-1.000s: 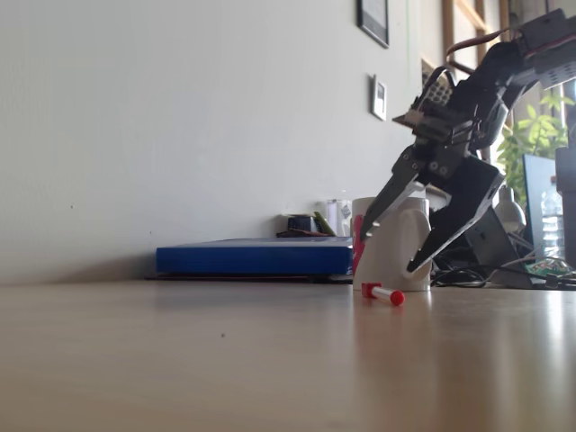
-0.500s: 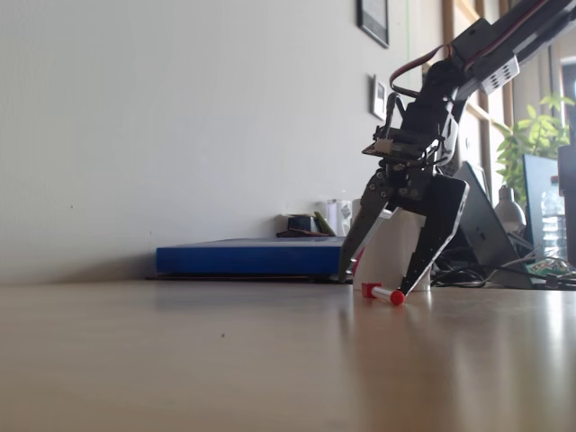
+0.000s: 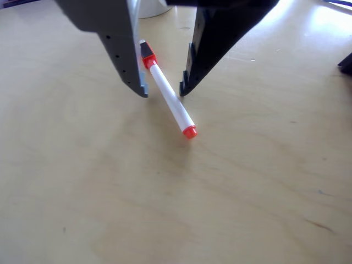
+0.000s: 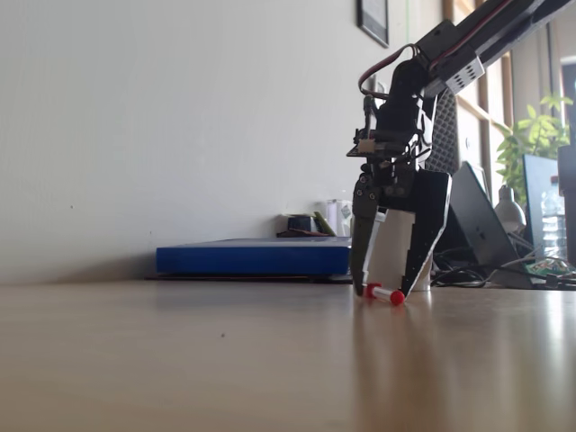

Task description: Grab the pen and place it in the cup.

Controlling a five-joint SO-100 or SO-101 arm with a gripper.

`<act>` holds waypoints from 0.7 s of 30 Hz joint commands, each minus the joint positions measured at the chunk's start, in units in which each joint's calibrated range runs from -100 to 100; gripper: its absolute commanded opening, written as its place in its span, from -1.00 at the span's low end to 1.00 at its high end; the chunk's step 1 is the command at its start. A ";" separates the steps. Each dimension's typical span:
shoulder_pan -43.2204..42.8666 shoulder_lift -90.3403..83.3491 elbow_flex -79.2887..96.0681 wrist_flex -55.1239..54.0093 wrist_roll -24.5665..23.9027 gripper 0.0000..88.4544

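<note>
Pale wood table (image 3: 231,209) stretches out under a plain wall, with a flat blue box (image 4: 252,256) at the back and the cup (image 4: 392,254) standing just behind the arm in the fixed view. On the bare wood lies the pen (image 3: 166,89), flat and slanted, its black-tipped end toward the cup and its small red plug toward the camera in the other view.

Risk, as I judge it: the pen is round and lies at an angle across the gap, so a squeeze may roll or twist it out sideways; the fingertips sit so near the wood that they could also scrape it and skid the pen away.

Over it the gripper (image 3: 163,91) stands spread, one finger on each side of the white barrel, tips down close to the table. Nothing is pinched, and whether either tip already touches the pen I cannot tell
</note>
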 commanded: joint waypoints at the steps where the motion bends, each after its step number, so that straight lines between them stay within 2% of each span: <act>1: 0.36 1.11 -2.49 2.48 -0.11 -0.66; 10: 0.45 6.26 -8.46 6.70 -1.37 -0.67; 16: 0.11 7.33 -9.46 7.13 -1.79 -0.95; 21: 0.20 7.33 -9.55 6.95 -2.64 -0.97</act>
